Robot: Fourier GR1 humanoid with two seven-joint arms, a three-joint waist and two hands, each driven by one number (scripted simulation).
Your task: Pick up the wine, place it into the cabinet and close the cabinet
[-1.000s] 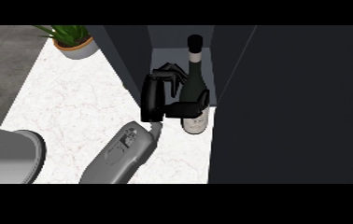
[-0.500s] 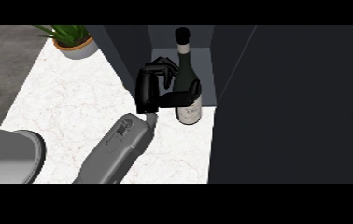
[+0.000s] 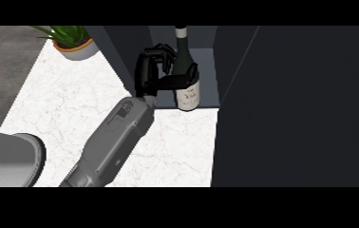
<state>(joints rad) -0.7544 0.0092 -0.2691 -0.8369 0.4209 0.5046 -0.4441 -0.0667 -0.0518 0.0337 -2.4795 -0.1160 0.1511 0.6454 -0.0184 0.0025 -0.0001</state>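
A dark wine bottle (image 3: 188, 95) with a pale label and white-banded neck stands upright at the mouth of the open dark cabinet (image 3: 125, 44). Its base is at the front edge of the cabinet's floor. My left hand (image 3: 146, 74) is to the bottle's left and shut on it. The thumb crosses the bottle's front just above the label, and the fingers curl round behind its shoulder. The grey forearm (image 3: 116, 139) runs in from the lower left. My right hand does not show.
The cabinet's wide dark door (image 3: 288, 103) fills the right side, swung out over the white marble counter (image 3: 63, 103). A potted plant (image 3: 73, 44) stands at the back left. A grey rounded object (image 3: 17, 158) sits at the lower left edge.
My left hand has carried the bottle farther back and a little left, from the counter in front of the cabinet to the cabinet's opening. The forearm has stretched out after it.
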